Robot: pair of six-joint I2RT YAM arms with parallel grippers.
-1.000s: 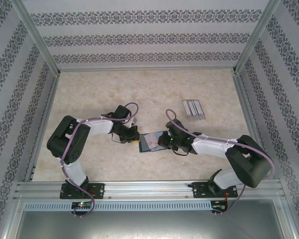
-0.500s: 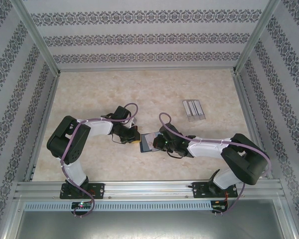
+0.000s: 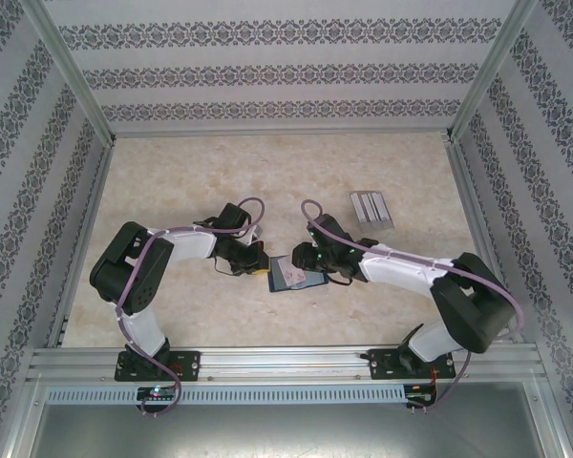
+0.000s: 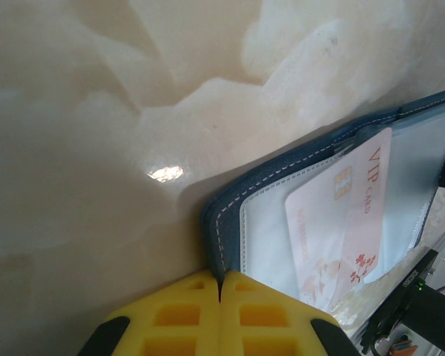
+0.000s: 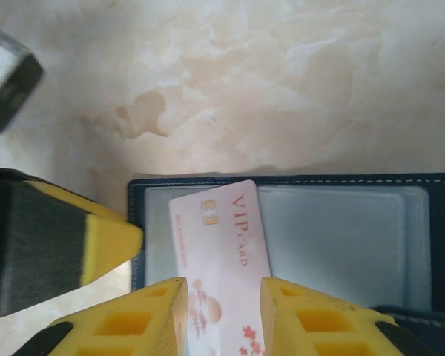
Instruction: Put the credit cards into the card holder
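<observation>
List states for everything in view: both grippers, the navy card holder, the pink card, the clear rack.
Left gripper: shut, pinching the holder's edge.
Right gripper: open, a finger on either side of the card.
Navy-blue folding card holder: folded open, clear sleeves facing up.
Pale pink plastic VIP card: slanted on a clear sleeve, not gripped; whether it is tucked in, cannot tell.
Clear plastic slotted rack: lying flat, apart from both arms.

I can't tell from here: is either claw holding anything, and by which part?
The left gripper is shut on the navy card holder at its edge, near a corner. The right gripper has its fingers apart either side of the pink card, seemingly not clamping it.
</observation>
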